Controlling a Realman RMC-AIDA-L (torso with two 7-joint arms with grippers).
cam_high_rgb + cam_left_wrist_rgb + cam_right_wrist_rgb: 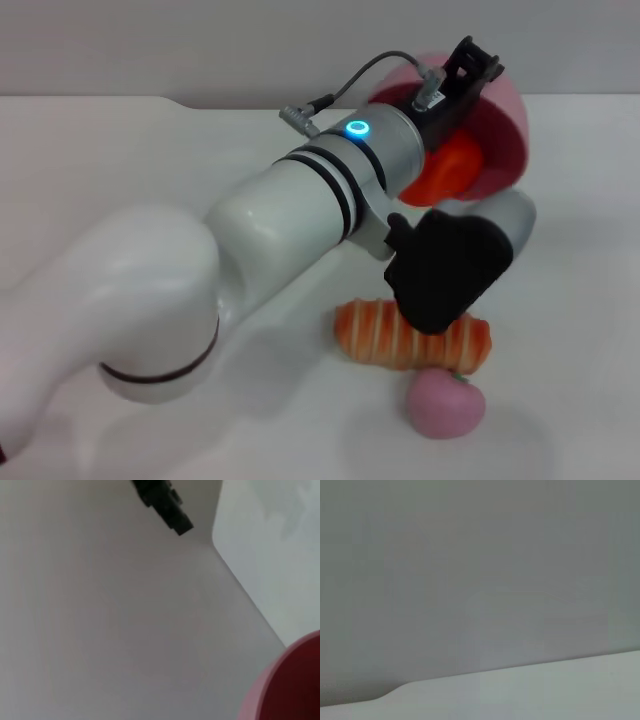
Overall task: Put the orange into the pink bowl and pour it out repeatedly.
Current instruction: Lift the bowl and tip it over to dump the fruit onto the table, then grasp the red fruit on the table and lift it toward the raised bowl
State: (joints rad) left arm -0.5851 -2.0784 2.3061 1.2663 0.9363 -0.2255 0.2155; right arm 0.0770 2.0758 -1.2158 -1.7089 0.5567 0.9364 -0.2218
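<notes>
The pink bowl (pixel 508 125) is at the far right of the white table, raised and tipped so its inside faces me. The orange (pixel 450 168) lies inside it, against the lower wall, partly behind my left arm. That arm reaches across from the near left, and the left gripper (pixel 472 68) is on the bowl's upper rim, shut on it. The left wrist view shows a slice of the pink bowl (pixel 282 690) and a black finger (pixel 162 502). The right gripper is out of view.
An orange-and-cream striped bread (pixel 412 338) lies on the table (pixel 150 150) near the front, with a small pink peach-like fruit (pixel 445 402) just in front of it. The table's far edge runs behind the bowl.
</notes>
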